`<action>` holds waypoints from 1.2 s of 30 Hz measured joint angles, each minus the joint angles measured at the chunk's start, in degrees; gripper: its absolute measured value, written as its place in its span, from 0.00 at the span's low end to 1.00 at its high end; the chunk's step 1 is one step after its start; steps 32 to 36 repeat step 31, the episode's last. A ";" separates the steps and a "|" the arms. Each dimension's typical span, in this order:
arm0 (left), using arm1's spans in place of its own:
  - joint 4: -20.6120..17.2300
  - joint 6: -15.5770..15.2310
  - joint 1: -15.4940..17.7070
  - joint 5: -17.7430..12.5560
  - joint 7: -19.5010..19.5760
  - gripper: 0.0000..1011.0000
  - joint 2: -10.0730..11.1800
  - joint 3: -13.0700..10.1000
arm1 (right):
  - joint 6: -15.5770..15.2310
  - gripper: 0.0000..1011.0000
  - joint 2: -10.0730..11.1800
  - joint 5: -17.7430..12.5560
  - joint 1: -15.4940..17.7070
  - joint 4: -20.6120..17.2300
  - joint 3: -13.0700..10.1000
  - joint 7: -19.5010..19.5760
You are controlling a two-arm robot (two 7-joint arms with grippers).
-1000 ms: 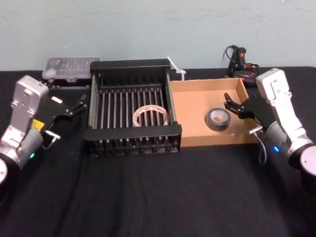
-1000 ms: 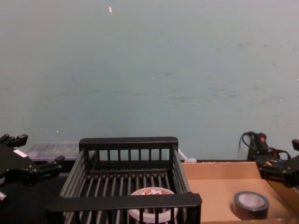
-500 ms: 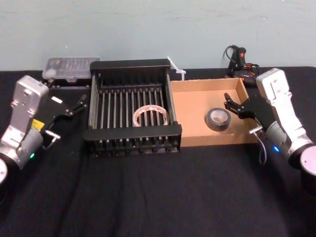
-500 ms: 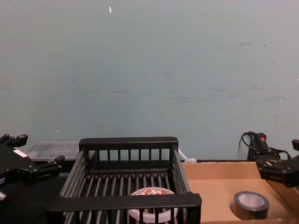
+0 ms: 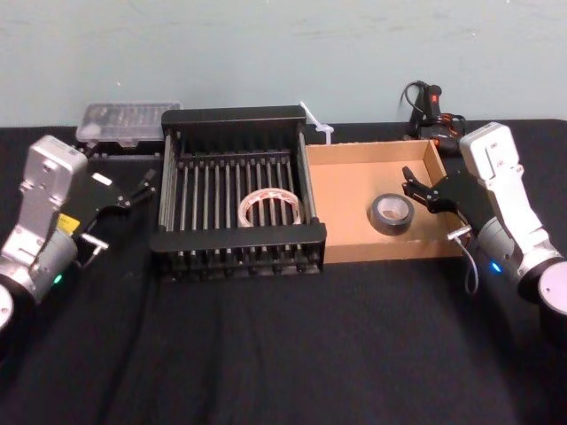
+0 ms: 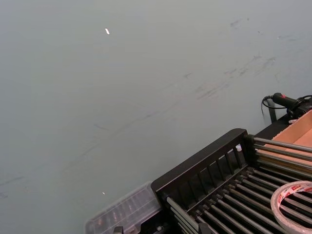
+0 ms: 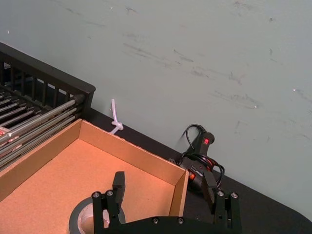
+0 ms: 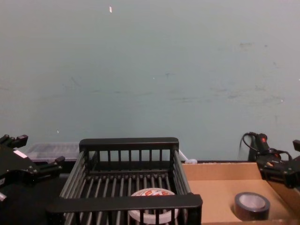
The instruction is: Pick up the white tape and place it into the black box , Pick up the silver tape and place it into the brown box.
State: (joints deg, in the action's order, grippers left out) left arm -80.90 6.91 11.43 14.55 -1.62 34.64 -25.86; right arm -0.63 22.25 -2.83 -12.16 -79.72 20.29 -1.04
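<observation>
Black fingers of my right gripper stand spread wide with nothing between them, raised at the right end of the brown box. Just left of those tips, and apart from them, the silver tape lies flat on the cardboard floor, in the tray's right half. My left gripper is spread open and empty too. It is held above the black cloth just left of the black box, with its tips pointing toward the basket's left wall without touching it. Inside that basket the white tape lies flat on the bars, right of centre and nearer the near rim. Basket and tray sit side by side, wall against wall. Far beyond my left gripper is a clear plastic case. Behind the tray's far right corner is a black tool with a cable. A white zip tie lies behind where the two boxes meet.
</observation>
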 joint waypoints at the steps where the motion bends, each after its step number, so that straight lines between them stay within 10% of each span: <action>1: 0.00 0.00 0.00 0.00 0.00 0.99 0.00 0.00 | 0.00 0.99 0.00 0.00 0.00 0.00 0.00 0.00; 36: 0.00 0.00 0.00 0.00 0.00 0.99 0.00 0.00 | 0.00 0.99 0.00 0.00 0.00 0.00 0.00 0.00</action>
